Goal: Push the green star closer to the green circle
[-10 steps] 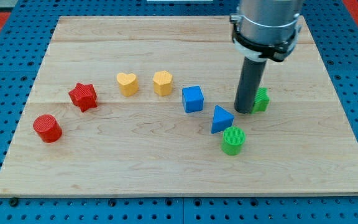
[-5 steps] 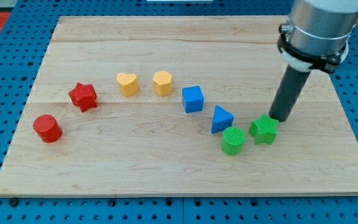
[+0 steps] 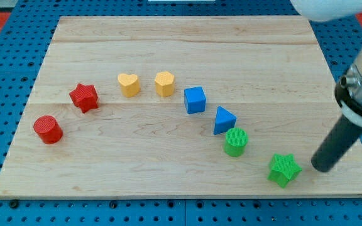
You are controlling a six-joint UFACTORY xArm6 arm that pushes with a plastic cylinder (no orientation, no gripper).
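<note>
Blue pegboard is surrounding a pale wooden worktop (image 3: 168, 37), on which eight small blocks are being displayed in a loose arc. At the frame's left, a red cylinder (image 3: 47, 129) and a red star (image 3: 83, 97) are seen; a yellow heart (image 3: 128, 84) and a yellow hexagon-like block (image 3: 164, 83) are lying upper centre. Right of centre, a blue cube (image 3: 195, 100) and a blue triangle (image 3: 224, 120) are stepping down toward the green circle (image 3: 235, 142), which is sitting just below the triangle.

The green star (image 3: 284, 169) is resting at the lower right, near the worktop's bottom edge and clearly apart from the green circle, with bare wood between them. The task is therefore judged unfinished: the star is yet to be brought up and leftward to the circle.

My tip (image 3: 321, 168) is being held just right of the star, near it, though contact cannot be confirmed. No claw is fitted, so nothing is being gripped.

No containers are being shown.
</note>
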